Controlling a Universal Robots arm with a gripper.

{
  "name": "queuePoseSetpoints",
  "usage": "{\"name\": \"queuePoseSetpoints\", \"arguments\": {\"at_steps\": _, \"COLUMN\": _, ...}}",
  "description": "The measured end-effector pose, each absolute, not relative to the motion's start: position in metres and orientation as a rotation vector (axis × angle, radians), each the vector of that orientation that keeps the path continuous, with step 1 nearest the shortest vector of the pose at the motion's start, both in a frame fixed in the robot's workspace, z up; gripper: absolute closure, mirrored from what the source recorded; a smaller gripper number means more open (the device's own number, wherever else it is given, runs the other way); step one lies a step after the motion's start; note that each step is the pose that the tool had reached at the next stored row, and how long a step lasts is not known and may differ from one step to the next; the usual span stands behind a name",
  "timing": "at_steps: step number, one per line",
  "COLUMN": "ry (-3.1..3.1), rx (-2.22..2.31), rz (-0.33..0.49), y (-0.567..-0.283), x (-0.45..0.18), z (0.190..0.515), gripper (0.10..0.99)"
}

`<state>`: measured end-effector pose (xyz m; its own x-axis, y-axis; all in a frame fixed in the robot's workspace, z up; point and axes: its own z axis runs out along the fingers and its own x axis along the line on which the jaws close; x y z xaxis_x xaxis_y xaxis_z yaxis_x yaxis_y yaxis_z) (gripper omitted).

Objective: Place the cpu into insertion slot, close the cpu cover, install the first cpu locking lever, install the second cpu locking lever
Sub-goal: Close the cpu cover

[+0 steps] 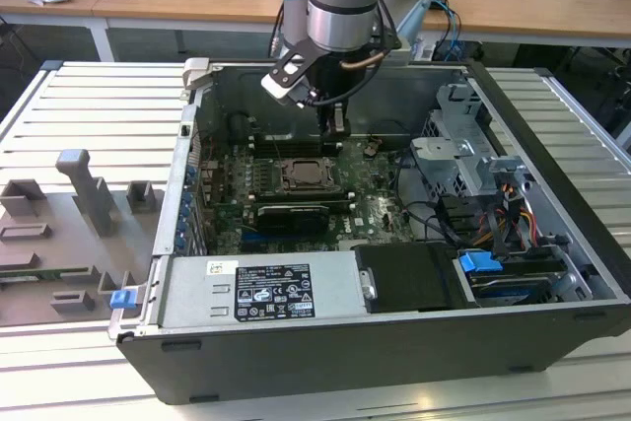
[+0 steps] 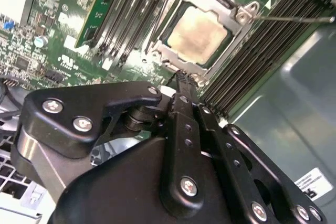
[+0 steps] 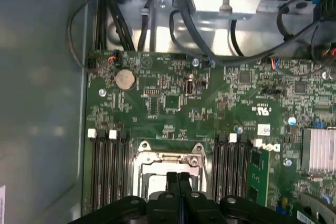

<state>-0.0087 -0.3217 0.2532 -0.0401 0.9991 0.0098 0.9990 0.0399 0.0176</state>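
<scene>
The cpu (image 2: 199, 32) lies flat in the insertion slot (image 1: 309, 175), pale metal face up. The silvery cpu cover (image 2: 169, 57) rests down around it as a frame; its edge also shows in the first wrist view (image 3: 168, 159). A thin locking lever (image 2: 294, 18) sticks out from one socket corner over the memory slots. My gripper (image 1: 335, 127) hangs just above the socket's far edge in the exterior view. Its two black fingers (image 3: 174, 180) are pressed together and hold nothing; the tip (image 2: 181, 76) hangs clear of the cover.
Long black memory slots (image 2: 262, 45) flank the socket on both sides. A black expansion card (image 1: 291, 216) lies nearer the power supply (image 1: 266, 288). The drive cage (image 1: 463, 145) and cables fill the exterior view's right. The case wall (image 1: 394, 71) stands behind. A grey fixture tray (image 1: 69, 234) sits outside.
</scene>
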Motion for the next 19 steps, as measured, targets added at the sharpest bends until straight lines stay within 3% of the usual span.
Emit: {"name": "queuePoseSetpoints", "arguments": {"at_steps": 19, "ry": 2.269, "rx": 2.161, "rz": 0.033, "y": -0.321, "x": -0.037, "z": 0.232, "gripper": 0.980}}
